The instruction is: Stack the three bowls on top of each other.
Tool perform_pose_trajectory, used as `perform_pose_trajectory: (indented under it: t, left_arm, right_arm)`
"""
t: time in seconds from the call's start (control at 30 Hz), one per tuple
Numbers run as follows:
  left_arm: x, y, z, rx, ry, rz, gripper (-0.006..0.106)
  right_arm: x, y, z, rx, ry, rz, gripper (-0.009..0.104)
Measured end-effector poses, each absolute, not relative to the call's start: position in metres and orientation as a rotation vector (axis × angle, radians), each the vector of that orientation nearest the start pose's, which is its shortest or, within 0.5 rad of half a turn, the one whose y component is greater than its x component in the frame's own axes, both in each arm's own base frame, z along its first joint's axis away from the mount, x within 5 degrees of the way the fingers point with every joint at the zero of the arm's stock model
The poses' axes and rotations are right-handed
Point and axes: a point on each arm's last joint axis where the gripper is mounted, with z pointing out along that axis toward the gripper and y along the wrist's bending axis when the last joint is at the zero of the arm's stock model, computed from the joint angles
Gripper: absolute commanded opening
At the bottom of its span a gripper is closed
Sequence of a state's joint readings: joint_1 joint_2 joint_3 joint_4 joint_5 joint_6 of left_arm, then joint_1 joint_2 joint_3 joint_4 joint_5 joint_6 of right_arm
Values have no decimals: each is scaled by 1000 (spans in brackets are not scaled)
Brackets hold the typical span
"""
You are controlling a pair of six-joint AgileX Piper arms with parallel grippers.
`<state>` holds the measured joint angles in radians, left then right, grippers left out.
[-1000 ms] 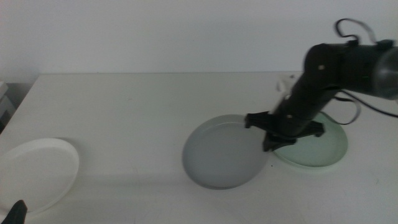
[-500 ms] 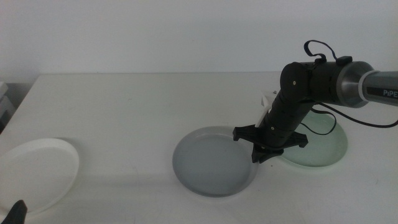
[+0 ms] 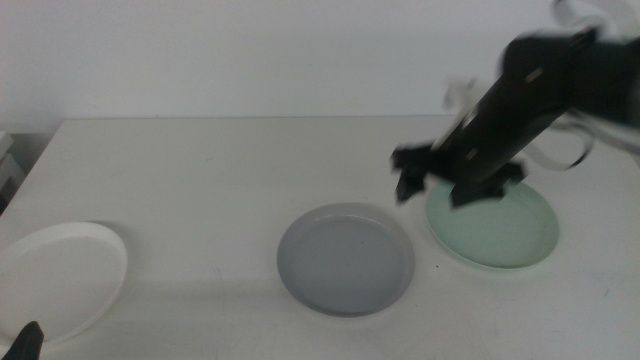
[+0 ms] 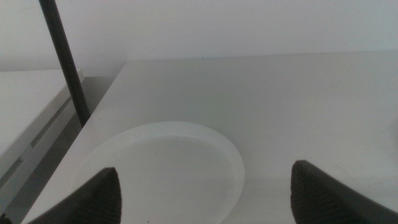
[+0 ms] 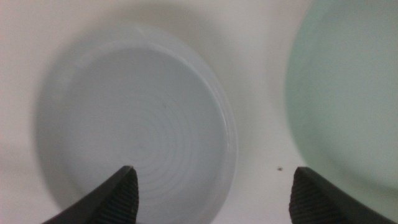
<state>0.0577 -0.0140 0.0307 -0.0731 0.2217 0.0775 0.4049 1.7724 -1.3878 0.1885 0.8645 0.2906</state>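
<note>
Three shallow bowls are seen on the white table, none stacked on another. The grey bowl lies flat near the middle of the table toward its front edge, and the pale green bowl lies just beside it on the right, with a narrow strip of bare tabletop left between their rims (the same gap is shown in the right wrist view). The white bowl is set well apart from both, at the far left front corner. The right gripper is held in the air above the gap between the grey and green bowls, blurred in the middle view; its two dark jaws are spread wide, and nothing is held between them. The left gripper is held in the air at the left front edge, pointing nearly sideways toward the white bowl, its jaws likewise parted and empty. In the left wrist view a dark pole is seen standing beside the table's edge.
</note>
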Motion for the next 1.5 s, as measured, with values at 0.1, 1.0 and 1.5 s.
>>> perform_pose_trajectory:
  t: [0.1,1.0,1.5]
  left_arm:
    - [56,2,184,-32,1721,33,105]
    - [56,2,184,-32,1721,33,105]
    - [56,2,184,-32,1721,33,105]
  right_arm:
    - [333,138,299,0,2696,419,63]
    - [402,-46,245,311,2804,200,62]
    - [426,-39,155,275,2941,384,42]
